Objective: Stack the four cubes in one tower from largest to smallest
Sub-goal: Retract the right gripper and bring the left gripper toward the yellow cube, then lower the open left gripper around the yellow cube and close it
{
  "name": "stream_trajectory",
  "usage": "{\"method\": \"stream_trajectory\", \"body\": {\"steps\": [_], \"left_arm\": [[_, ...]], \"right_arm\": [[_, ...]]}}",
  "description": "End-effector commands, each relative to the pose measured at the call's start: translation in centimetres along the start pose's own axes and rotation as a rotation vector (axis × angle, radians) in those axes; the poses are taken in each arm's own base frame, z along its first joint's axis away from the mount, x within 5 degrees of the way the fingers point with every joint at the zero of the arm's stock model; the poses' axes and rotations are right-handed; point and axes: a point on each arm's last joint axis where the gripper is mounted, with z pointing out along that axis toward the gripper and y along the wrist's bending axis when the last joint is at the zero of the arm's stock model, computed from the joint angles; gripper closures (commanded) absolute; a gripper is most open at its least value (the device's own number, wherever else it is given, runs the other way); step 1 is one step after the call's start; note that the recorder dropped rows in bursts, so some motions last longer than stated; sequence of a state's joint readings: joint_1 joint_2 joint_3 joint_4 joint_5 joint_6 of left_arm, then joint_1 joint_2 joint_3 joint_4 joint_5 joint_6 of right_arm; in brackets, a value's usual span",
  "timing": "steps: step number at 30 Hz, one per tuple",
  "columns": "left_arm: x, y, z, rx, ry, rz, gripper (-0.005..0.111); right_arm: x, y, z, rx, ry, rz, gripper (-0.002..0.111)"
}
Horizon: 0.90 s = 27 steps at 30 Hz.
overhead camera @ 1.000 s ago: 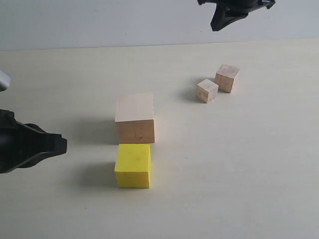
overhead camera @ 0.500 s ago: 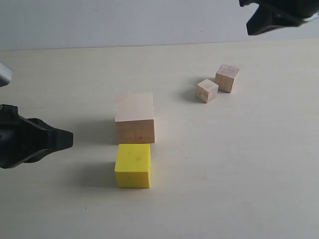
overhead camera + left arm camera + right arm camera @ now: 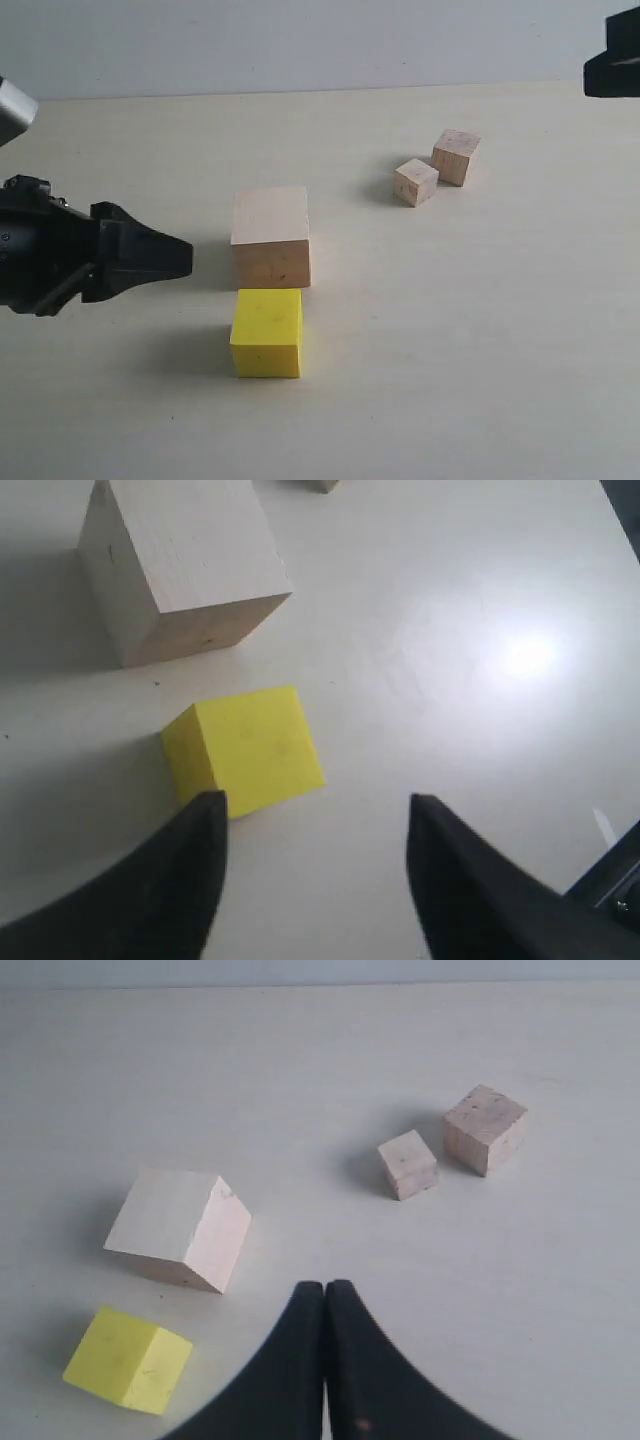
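The four cubes stand apart on the table, none stacked. The large pale wood cube (image 3: 270, 235) sits mid-table, with the yellow cube (image 3: 267, 332) just in front of it. Two small wood cubes lie at the back right, the smaller (image 3: 416, 182) beside the other (image 3: 456, 157). My left gripper (image 3: 178, 258) hovers left of the yellow cube. In the left wrist view it (image 3: 316, 802) is open and empty, the yellow cube (image 3: 250, 745) just beyond one fingertip. My right gripper (image 3: 325, 1285) is shut on nothing, high above the table and well back from all the cubes.
A pale wall runs behind the light tabletop (image 3: 480, 330). A dark part of the right arm (image 3: 614, 68) shows at the upper right edge of the exterior view. Bare table lies right of the yellow cube.
My left gripper has moved right toward the yellow cube and its jaws have opened. The right arm has drawn off to the right edge of the exterior view.
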<state>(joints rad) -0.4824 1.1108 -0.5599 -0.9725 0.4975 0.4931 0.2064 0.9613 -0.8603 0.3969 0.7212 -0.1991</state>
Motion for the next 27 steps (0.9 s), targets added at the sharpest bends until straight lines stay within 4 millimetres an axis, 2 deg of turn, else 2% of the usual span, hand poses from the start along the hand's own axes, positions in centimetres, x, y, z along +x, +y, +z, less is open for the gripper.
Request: {"method": "stream_trajectory", "body": {"steps": [1,6,10,17,21,27], "left_arm": [[0.4,0.2,1.6,0.011,0.123,-0.099,0.045],[-0.7,0.2,3.6,0.017,0.212,-0.118,0.045],[-2.2,0.3,4.7,-0.021,0.246,-0.150,0.044],[-3.1,1.3,6.6,-0.154,0.410,-0.193,0.044],[-3.9,1.3,7.4,-0.152,0.414,-0.190,0.044],[-4.1,1.1,7.4,-0.143,0.408,-0.196,0.044]], "right_arm": [[1.9,0.1,-0.6,-0.011,0.046,-0.021,0.108],[4.2,0.2,-1.1,-0.033,0.111,-0.022,0.108],[5.1,0.4,-2.1,-0.038,0.088,-0.032,0.108],[5.3,0.7,-3.2,-0.042,0.047,-0.045,0.108],[5.4,0.7,-3.2,-0.043,0.051,-0.045,0.108],[5.5,0.7,-3.2,-0.046,0.065,-0.046,0.108]]}}
